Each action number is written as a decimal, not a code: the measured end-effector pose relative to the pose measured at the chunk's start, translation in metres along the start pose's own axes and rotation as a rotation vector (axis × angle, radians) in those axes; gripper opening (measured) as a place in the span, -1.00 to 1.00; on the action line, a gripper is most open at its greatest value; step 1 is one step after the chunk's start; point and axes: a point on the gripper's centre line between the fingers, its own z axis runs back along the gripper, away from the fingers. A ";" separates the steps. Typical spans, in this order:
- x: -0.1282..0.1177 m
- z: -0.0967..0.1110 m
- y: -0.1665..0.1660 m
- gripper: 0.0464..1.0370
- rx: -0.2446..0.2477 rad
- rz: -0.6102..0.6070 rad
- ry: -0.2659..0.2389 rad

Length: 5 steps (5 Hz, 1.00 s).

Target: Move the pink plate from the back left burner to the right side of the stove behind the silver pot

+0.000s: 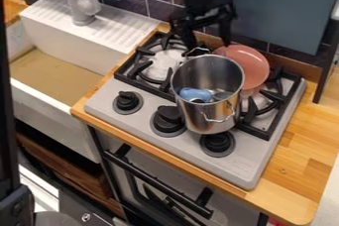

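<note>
Gripper (208, 45), black, one: above the back of the stove, pointing down. Fingers (226, 30) spread well apart, nothing visible between them; the left one in the view is close to the pot's back handle (198, 50), whether touching cannot be told.

Metal pot (218, 117), silver, deep, one: upright on the stove, right of its middle, just below the gripper. Front wire handle (218, 118) on its near side. Contents: a blue item (195, 94), lying low inside, its kind unclear.

Pink plate (250, 62), round, one: behind the pot and to its right, partly hidden by it.

Stove (255, 165), grey: black grates (151, 87) on top, three black knobs (216, 141) along the front, the pot partly above the right-hand pair.

Counter (301, 170), wooden: around the stove.

Sink (46, 105), white: left of the stove, grey faucet (81, 7) behind it.

Oven handle (155, 180), black bar: below the counter's front edge.
</note>
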 end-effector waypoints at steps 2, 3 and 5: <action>0.013 0.038 0.014 0.91 0.036 0.104 -0.089; 0.022 0.043 0.030 0.91 0.101 0.157 -0.142; 0.025 0.053 0.053 0.91 0.165 0.254 -0.151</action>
